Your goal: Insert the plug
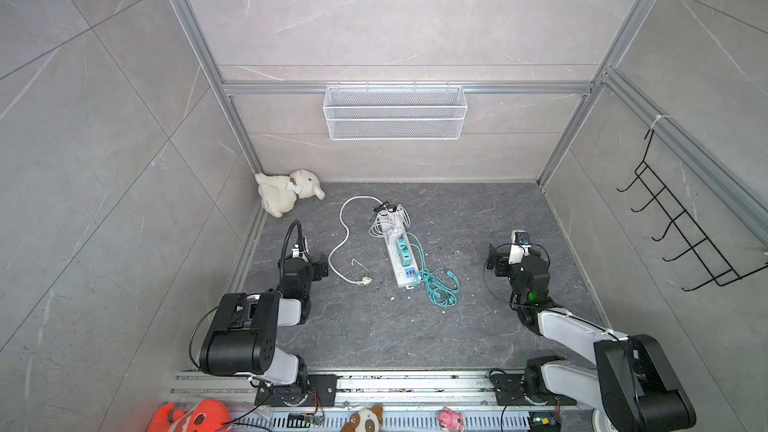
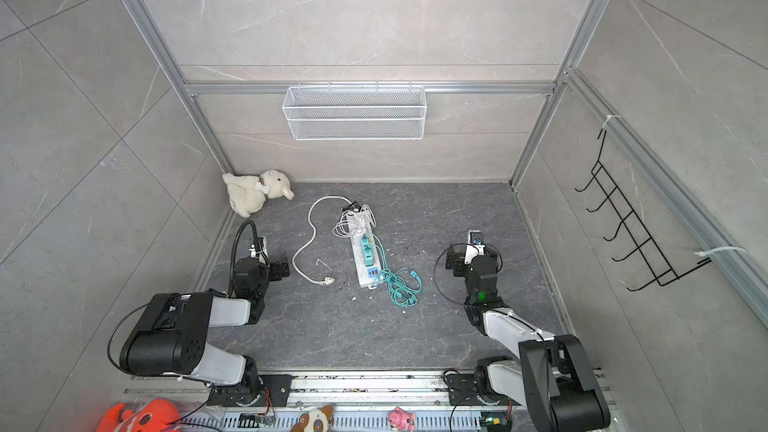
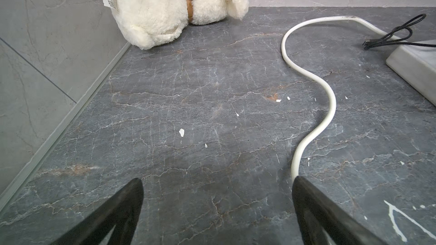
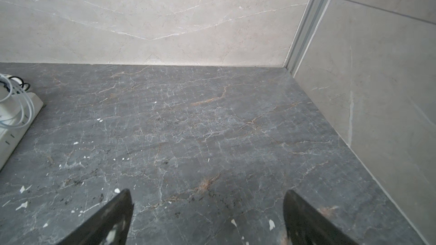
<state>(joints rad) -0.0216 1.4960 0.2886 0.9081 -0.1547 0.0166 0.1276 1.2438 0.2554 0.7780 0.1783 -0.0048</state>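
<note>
A white power strip (image 1: 393, 248) (image 2: 360, 263) lies mid-floor in both top views, with teal plugs (image 1: 403, 252) seated in it and a teal cable (image 1: 438, 284) heaped at its near end. Its thick white cord (image 3: 328, 90) loops left and ends in a loose white plug (image 1: 365, 281) (image 2: 328, 281) lying on the floor. My left gripper (image 1: 316, 264) (image 3: 217, 180) hovers open and empty just left of that cord. On the far side of the strip (image 4: 14, 123), my right gripper (image 1: 498, 261) (image 4: 207, 191) is open over bare floor.
A white plush lamb (image 1: 286, 193) (image 3: 169, 8) lies in the back left corner. A wire basket (image 1: 395, 112) hangs on the back wall and a black hook rack (image 1: 681, 226) on the right wall. A thin white cable bundle (image 1: 388, 222) sits on the strip's far end.
</note>
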